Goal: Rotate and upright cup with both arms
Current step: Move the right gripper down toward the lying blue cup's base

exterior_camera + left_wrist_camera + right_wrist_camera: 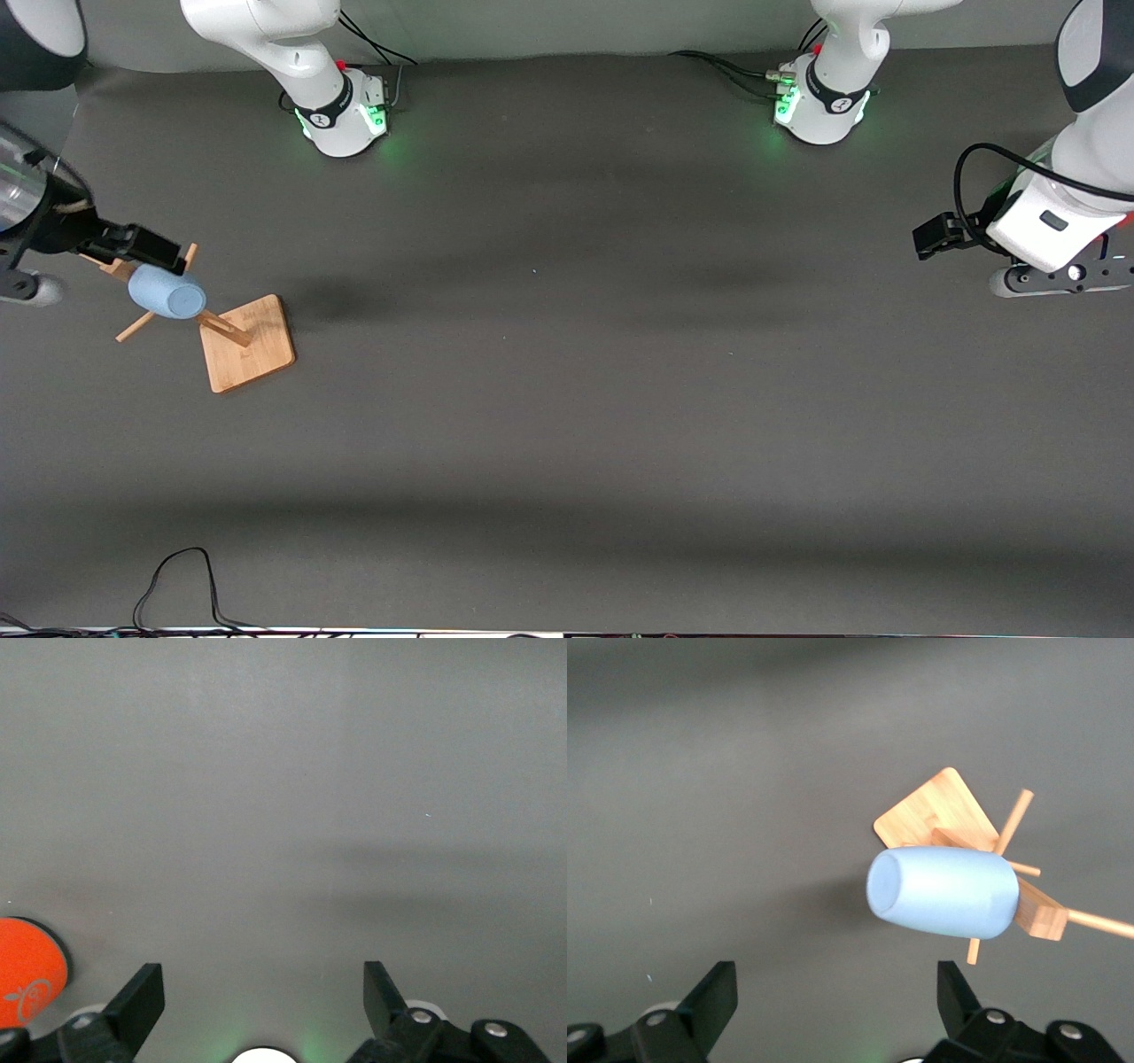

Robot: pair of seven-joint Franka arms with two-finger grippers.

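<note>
Right arm: reaches in at its own end of the desk point(567, 425), mostly cut off by the frame edge.
Right gripper point(151, 251): over the wooden rack point(246, 344), fingers spread wide, holding nothing (the cup sits clear of them).
Cup point(166, 291): pale blue, hung tilted on a rack peg, rounded base outward.
Left arm: waits at its own end of the desk, partly out of frame.
Left gripper point(264, 992): wide open, empty, above bare desk.
Hard to make out: an orange round object point(28, 973), cut off at the left wrist view's edge.

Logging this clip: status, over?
Right gripper open over cup. Left gripper open, waiting over bare table. Cup hangs on wooden rack. Nothing blocking.
</note>
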